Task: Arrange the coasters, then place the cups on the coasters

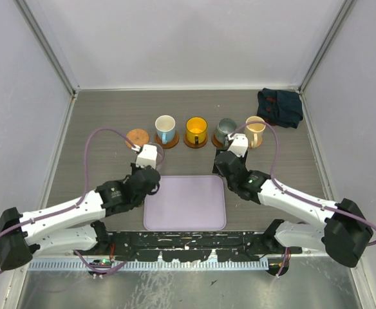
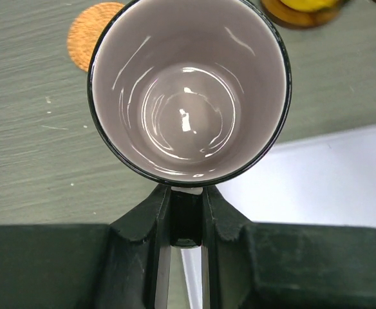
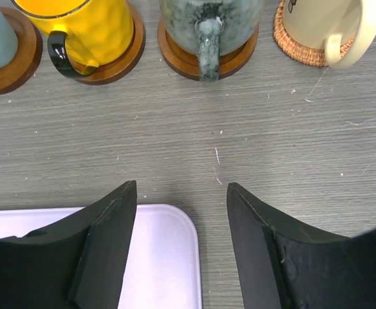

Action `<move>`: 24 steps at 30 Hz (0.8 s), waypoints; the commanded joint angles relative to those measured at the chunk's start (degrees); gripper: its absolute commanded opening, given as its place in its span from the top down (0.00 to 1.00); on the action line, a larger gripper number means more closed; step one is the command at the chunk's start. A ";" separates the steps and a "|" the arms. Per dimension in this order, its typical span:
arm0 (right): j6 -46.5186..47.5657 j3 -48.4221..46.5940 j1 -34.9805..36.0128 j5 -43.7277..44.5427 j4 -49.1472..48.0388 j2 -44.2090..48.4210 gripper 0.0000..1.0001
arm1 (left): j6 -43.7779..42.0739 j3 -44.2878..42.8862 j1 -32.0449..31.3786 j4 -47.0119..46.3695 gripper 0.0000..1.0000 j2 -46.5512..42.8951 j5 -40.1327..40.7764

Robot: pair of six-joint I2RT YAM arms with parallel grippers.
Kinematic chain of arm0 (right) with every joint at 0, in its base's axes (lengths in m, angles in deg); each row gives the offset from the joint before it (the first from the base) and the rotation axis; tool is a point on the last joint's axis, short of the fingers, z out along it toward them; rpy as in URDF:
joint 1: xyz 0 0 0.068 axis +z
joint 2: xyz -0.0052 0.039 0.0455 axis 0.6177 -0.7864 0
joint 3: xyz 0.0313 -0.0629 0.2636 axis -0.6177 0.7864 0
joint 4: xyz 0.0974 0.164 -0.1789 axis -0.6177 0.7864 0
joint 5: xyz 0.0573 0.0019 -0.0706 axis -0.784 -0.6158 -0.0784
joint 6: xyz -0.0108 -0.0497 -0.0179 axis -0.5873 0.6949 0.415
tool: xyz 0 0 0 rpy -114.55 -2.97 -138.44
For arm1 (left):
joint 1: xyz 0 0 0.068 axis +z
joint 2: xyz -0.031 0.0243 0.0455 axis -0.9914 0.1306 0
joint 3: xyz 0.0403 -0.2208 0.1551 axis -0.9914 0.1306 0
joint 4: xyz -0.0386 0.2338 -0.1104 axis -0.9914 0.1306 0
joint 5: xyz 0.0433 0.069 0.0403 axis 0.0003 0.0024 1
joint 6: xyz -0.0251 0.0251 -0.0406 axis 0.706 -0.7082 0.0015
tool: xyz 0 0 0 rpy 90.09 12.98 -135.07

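I work in what is probably a robotics lab cell: plain white wall panels [image 1: 194, 38] in aluminium framing [image 1: 46, 45] box in my grey wood-grain table [image 1: 98, 109], with a black mounting rail [image 1: 188, 239] along its near edge.

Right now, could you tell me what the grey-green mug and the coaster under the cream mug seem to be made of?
Grey-green mug: likely glazed ceramic, glossy, with mottled speckles. Coaster under the cream mug: apparently woven rattan or straw, matte, with a braided, bumpy rim.
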 commanded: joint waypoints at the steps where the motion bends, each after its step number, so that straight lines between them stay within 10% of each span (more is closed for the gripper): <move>1: 1.03 0.82 -0.27 4.23 -2.94 3.08 0.38 | -3.18 0.69 9.40 -12.84 1.00 -1.29 -1.78; 10: -1.63 1.65 -1.37 10.14 0.70 3.65 0.00 | -7.64 2.42 24.70 -19.06 1.00 -0.60 -9.82; 24: 0.91 5.09 -4.15 23.19 -1.10 8.28 0.00 | -13.60 1.56 38.14 -37.03 1.00 12.20 -21.93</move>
